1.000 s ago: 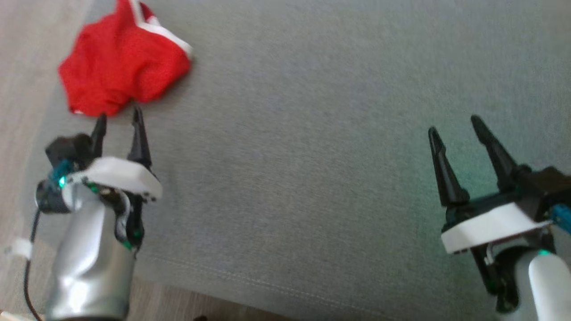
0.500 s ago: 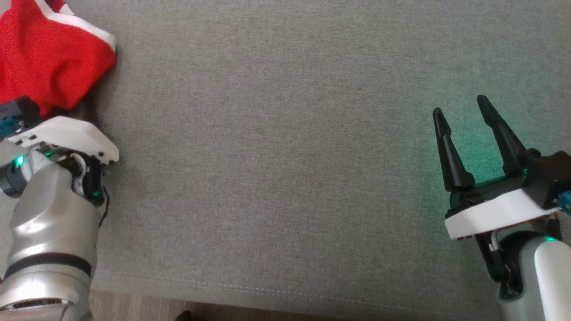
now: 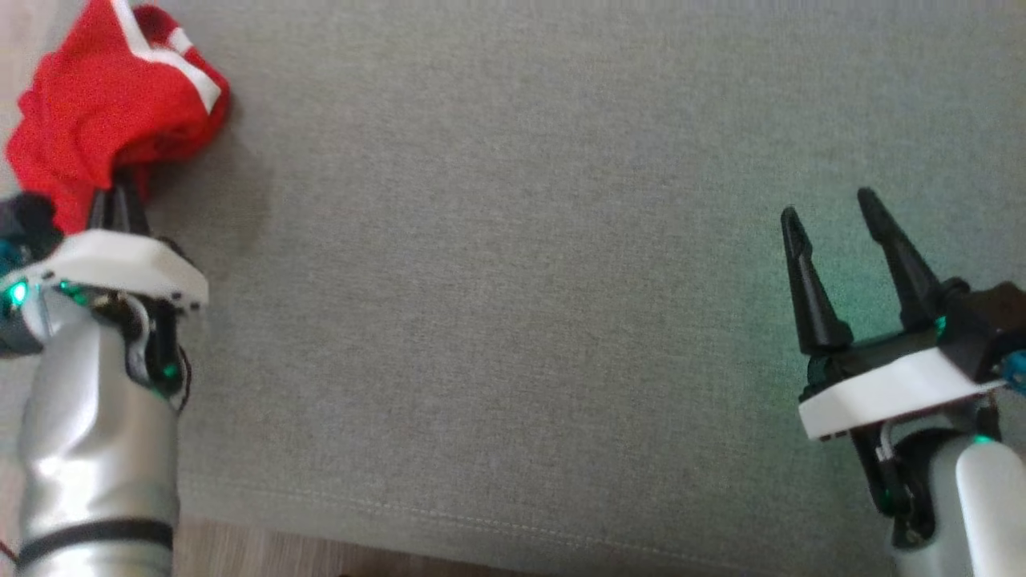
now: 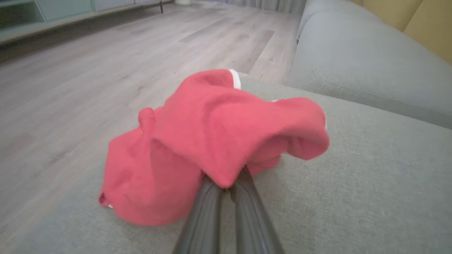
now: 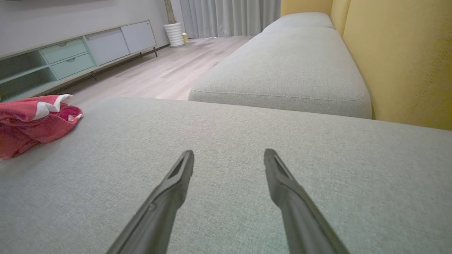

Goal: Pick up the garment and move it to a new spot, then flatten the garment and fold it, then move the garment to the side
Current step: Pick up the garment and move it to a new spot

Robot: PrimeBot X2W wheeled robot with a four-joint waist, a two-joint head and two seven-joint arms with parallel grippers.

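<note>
Garment [image 3: 112, 104] check, head view: a red heap with white trim [image 3: 200, 84], bunched in the upper left of the frame. It lies on the grey cushion [image 3: 513, 280] right at its left edge, with the floor [image 3: 16, 32] just beyond. Left claw [image 3: 119, 200] sits directly below the heap in frame, jaws pressed together on a fold of its lower edge, tips buried in cloth. Right claw [image 3: 827, 204] is at lower right, jaws spread, empty, well apart from the garment.

Left wrist view: fingers [image 4: 206, 218] rise from bottom centre, closed, and the garment [image 4: 212, 141] drapes over their tips. Most of the cloth sits up and left of the pinch, with one lobe to the right. We judge the bite small: one fold, near the fabric's edge.

Risks as we see them:
- The fold slips out on the lift.
- The heap unrolls and its left part, close to the cushion rim, drags toward the floor [image 4: 88, 70].
- The cloth comes up twisted, which makes flattening harder.
- We can't tell whether the cushion cover is caught in the pinch too; if it is, the lift snags.

Right wrist view: garment [image 5: 31, 123] is at the left edge of the frame, mid-height, lying on the cushion [image 5: 247, 141]. Right claw [image 5: 229, 151] is at bottom centre, fingers wide apart with nothing between them, far from the garment. We read this as a one-arm carry, so there's no backup if the grip fails.
</note>
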